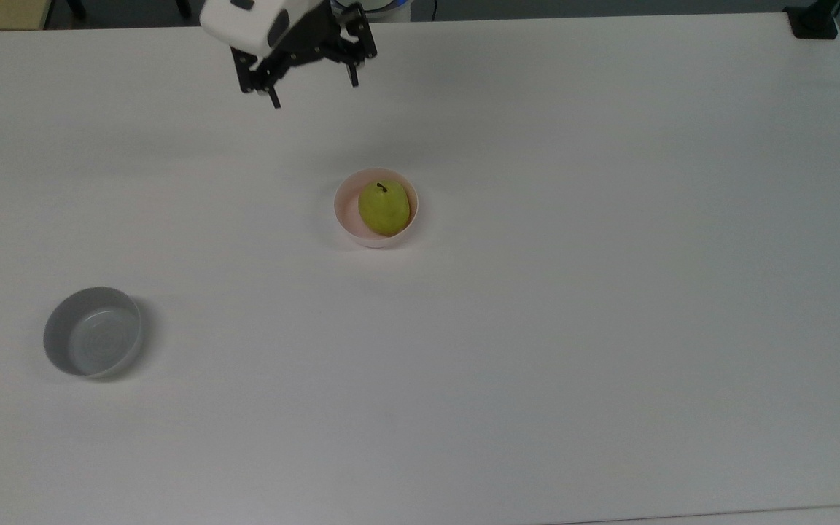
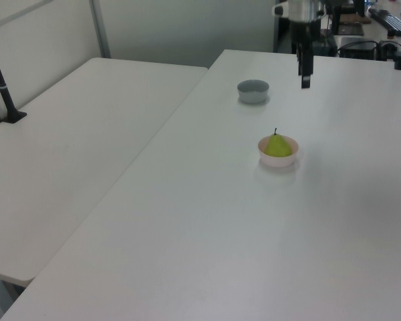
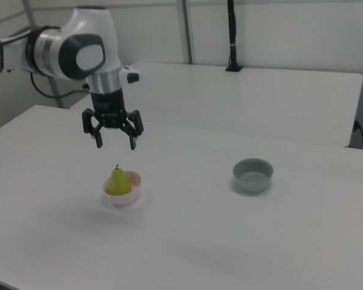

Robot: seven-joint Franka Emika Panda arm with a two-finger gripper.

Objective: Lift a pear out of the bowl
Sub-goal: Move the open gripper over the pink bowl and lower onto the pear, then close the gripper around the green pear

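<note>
Hovering above pear [image 3: 117, 181], end effector [image 3: 115, 144] spread

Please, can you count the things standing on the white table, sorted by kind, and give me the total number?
Bowls: 2, the pink bowl and the grey bowl
Pears: 1, the pear, sitting in the pink bowl
Total: 3
The end effector hangs open above the table and is not counted.
</note>
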